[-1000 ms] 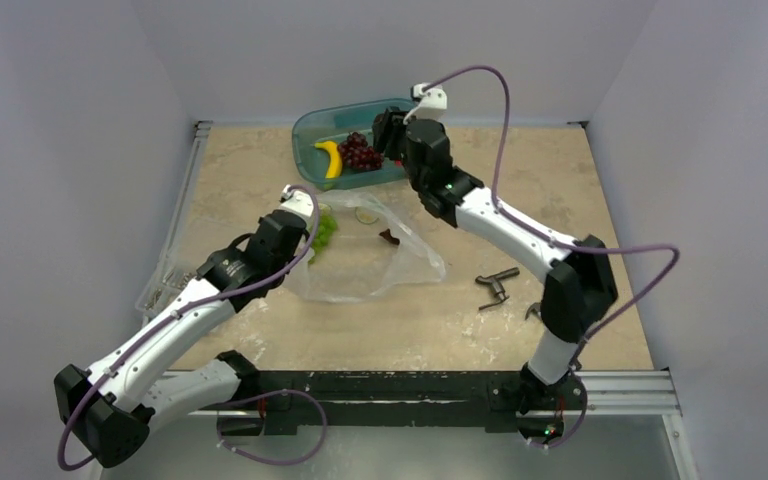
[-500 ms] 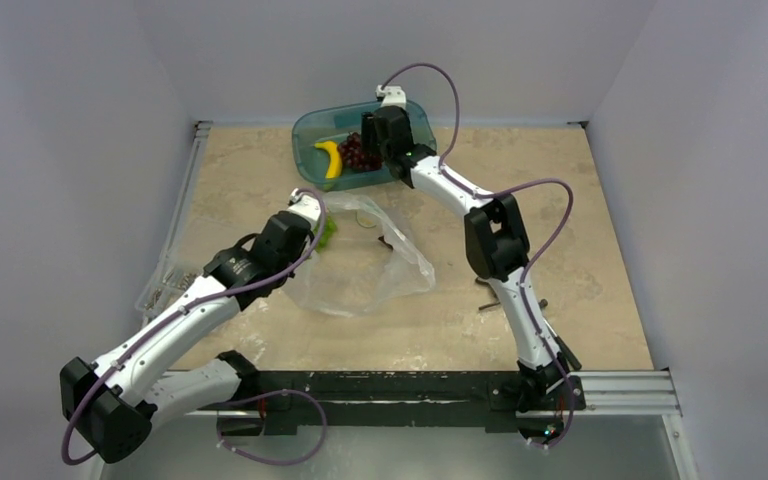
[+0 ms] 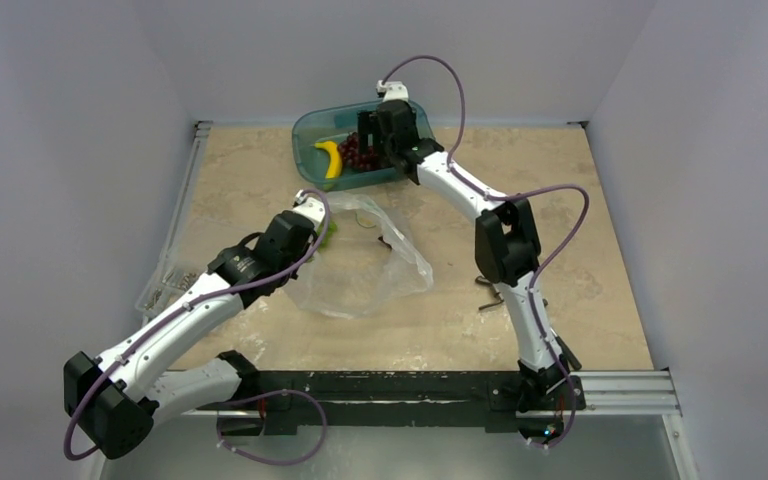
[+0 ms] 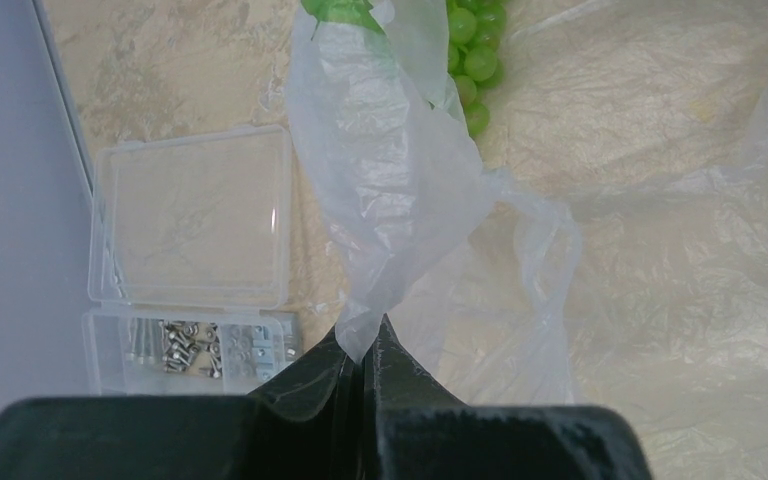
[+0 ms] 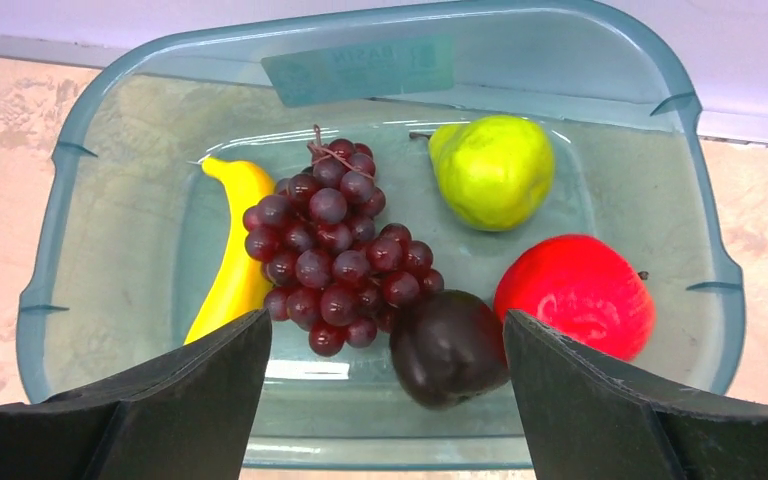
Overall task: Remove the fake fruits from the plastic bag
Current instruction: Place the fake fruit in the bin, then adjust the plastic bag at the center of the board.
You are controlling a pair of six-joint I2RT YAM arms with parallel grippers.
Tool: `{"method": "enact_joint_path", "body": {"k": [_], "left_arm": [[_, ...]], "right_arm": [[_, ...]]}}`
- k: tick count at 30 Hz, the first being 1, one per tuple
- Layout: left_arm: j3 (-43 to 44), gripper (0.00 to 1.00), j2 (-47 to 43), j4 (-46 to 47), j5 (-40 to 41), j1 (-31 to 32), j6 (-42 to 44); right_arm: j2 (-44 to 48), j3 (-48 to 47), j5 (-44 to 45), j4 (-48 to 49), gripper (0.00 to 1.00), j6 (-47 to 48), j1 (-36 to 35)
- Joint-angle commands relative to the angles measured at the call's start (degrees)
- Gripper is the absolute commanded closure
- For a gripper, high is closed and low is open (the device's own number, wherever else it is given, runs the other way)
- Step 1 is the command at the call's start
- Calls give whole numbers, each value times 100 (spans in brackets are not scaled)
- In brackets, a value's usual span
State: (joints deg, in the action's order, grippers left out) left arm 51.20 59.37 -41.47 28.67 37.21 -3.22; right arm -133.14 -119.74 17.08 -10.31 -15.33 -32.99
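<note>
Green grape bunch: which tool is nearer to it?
Left. The left tool pinches the plastic bag just beside the green grape bunch; the right tool hangs open over the teal tub, farther away.

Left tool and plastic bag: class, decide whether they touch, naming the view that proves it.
Touching. The left wrist view shows the left tool pinching a bunched fold of the plastic bag.

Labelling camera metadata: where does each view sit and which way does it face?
Top external: above and behind the robot, looking down; both arms show.
Left wrist: faces down past left gripper, shut on plastic bag.
Right wrist: faces down past open right gripper into teal tub.
Shared: top external shows bag and tub too.
</note>
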Motion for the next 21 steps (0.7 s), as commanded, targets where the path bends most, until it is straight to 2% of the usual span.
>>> {"method": "enact_joint_path", "body": {"k": [1,11,16,18,21], "left_arm": [[105,100,-44,69,-12,28,102],[152,100,-27,56,-275,23,106],[227,100,176,-67,-564,28,81],[220,100,264,-50,-841,23,122],[291,100,423,-163,-1518,34,186]], "right_arm": [[482,-52,4,-455,16,42,-19],[2410,2347,-502,-203,16,-549,-42],[3773,4253,-1185,744,16,-818,-202],[4304,4900,-1463,1186,16,-815,-413],[4838,5505,-1332,1347,16,-648,-877]]}}
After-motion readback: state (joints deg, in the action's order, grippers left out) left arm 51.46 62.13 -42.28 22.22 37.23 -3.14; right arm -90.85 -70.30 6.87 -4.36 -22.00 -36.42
